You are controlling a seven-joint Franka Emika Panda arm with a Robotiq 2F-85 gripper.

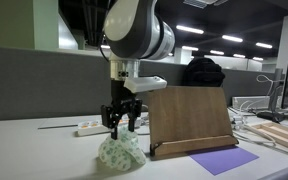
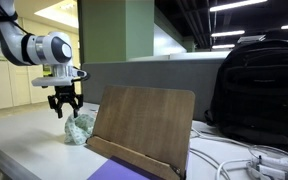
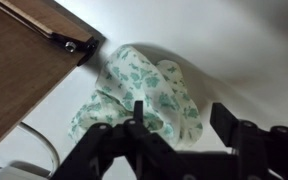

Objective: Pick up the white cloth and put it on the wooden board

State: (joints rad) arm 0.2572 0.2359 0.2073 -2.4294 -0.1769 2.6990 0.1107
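Observation:
The white cloth (image 1: pixel 120 153) with pale-green speckles lies crumpled on the table, just beside the wooden board (image 1: pixel 189 118). It also shows in an exterior view (image 2: pixel 81 129) and in the wrist view (image 3: pixel 144 95). The wooden board stands upright and tilted back, with a narrow ledge at its bottom; it also shows in an exterior view (image 2: pixel 144 122) and at the wrist view's left (image 3: pixel 19 65). My gripper (image 1: pixel 122 123) hangs open and empty just above the cloth, seen also in an exterior view (image 2: pixel 65 109) and in the wrist view (image 3: pixel 182 118).
A flat purple sheet (image 1: pixel 224 160) lies in front of the board. A white power strip (image 1: pixel 89 128) lies behind the gripper. Light wooden planks (image 1: pixel 282 137) and cables lie beyond the board. A black backpack (image 2: pixel 259 95) stands behind the board.

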